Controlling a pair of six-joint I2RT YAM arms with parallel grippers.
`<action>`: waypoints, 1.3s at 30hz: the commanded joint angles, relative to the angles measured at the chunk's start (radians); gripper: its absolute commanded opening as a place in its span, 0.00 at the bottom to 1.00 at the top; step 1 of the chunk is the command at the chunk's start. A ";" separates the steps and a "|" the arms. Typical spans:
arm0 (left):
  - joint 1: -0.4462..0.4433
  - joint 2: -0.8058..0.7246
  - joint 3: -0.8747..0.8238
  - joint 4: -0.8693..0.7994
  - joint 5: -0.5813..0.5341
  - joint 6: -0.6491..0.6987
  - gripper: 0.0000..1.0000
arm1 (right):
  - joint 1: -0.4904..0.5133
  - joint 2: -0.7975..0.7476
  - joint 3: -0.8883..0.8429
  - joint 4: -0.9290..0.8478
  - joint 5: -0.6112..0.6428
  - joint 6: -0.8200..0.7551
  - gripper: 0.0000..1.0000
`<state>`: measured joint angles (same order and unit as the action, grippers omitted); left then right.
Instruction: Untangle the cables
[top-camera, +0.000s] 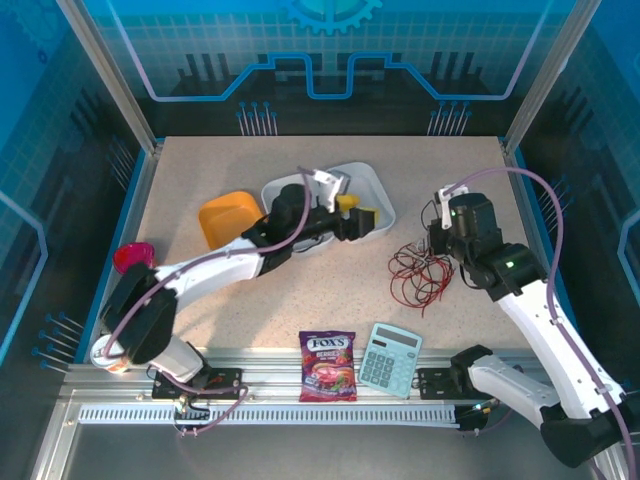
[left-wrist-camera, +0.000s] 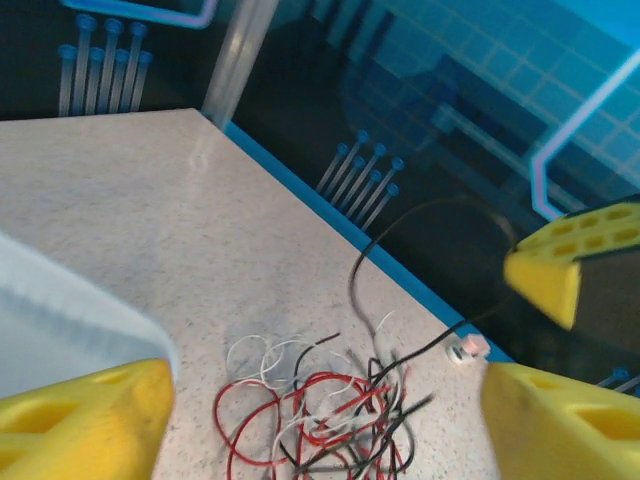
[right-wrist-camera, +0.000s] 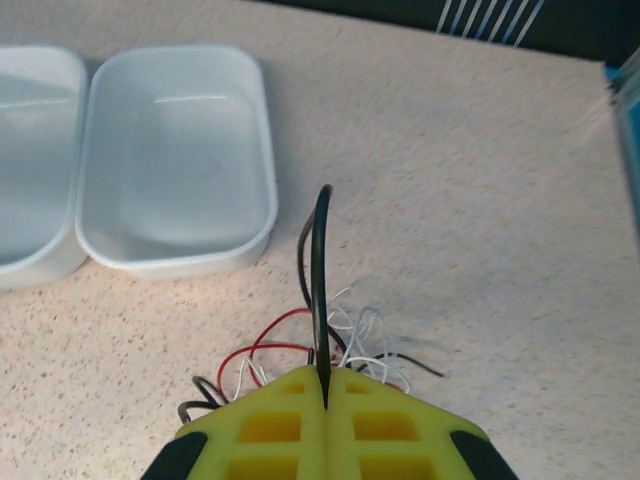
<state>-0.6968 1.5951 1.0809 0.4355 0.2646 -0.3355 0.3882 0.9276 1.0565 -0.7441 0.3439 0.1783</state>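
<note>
the thin red, black and white cables (top-camera: 420, 272) lie in a loose, loopy tangle on the speckled beige tabletop (top-camera: 250, 300), near glossy white rounded trays (right-wrist-camera: 175, 160). the right tool (right-wrist-camera: 323, 385) pinches one black cable (right-wrist-camera: 320, 260) between yellow fingers (right-wrist-camera: 270, 425). the left tool (top-camera: 358, 211) gapes wide, empty.
</note>
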 joint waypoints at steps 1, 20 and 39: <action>0.003 0.133 0.114 0.010 0.174 0.078 0.70 | 0.002 -0.038 -0.029 0.124 -0.089 -0.008 0.00; -0.046 0.496 0.432 0.088 0.317 0.122 0.55 | -0.091 -0.053 -0.066 0.146 -0.364 0.043 0.00; -0.063 0.511 0.355 0.219 0.147 -0.018 0.00 | -0.253 -0.088 0.035 -0.109 -0.423 0.264 0.65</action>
<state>-0.7486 2.1201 1.4559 0.5896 0.4503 -0.3229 0.1646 0.8730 1.0420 -0.8013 -0.0212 0.3855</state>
